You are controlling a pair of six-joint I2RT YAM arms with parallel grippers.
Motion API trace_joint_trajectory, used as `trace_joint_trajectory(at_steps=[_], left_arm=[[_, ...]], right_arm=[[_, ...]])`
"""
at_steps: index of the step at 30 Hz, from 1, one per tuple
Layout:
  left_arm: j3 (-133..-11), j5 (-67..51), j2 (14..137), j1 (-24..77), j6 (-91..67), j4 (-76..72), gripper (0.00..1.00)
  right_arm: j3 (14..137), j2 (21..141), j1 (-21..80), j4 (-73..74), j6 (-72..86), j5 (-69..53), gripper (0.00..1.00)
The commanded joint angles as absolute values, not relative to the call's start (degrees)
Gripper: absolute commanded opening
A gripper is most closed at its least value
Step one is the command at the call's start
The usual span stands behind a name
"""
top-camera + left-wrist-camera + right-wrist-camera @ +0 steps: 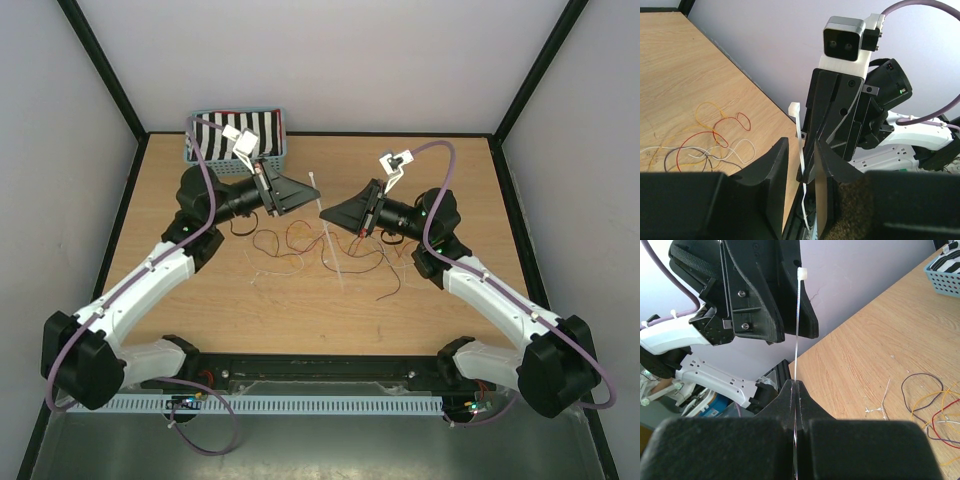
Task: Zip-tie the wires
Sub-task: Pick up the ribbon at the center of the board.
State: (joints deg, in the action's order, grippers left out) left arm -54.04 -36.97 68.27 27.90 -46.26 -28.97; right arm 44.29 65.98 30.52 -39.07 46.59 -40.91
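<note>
The right gripper (796,387) pinches the zip tie (798,325), the left gripper (802,150) narrowly parted around it; light, limp wires (325,255) below want gathering mid-bundle.

On the wooden table (300,315), thin coloured wires (300,245) are strewn in loops at centre; a blue basket (281,140) is set at eleven o'clock.

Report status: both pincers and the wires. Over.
Right pincer shut on zip tie. Left pincer open around it. Wires loose on table, unbundled. Nothing blocking.
</note>
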Motion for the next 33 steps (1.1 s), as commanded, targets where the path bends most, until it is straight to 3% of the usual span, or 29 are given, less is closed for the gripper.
trace_joint_trajectory(at_steps=[1,22,30,33], left_arm=[[-55.0,-37.1,68.9,28.3,-45.6,-31.5,0.27],[-55.0,-37.4,69.4,28.0,-43.9,-31.7,0.00],[-57.7,-49.2,73.2,18.1,-47.2,-31.6,0.00],[-60.7,-55.0,77.2,14.4,-47.3,-31.6,0.00]], right_arm=[[44.0,65.8,31.0,-42.3,47.5,-40.9,0.00],[44.3,66.3,31.0,-40.0,45.1,-40.4,0.02],[46.2,59.7,30.9,-23.2,27.0,-31.2,0.55],[46.2,57.6,30.9,-19.9,22.1,-27.1,0.61]])
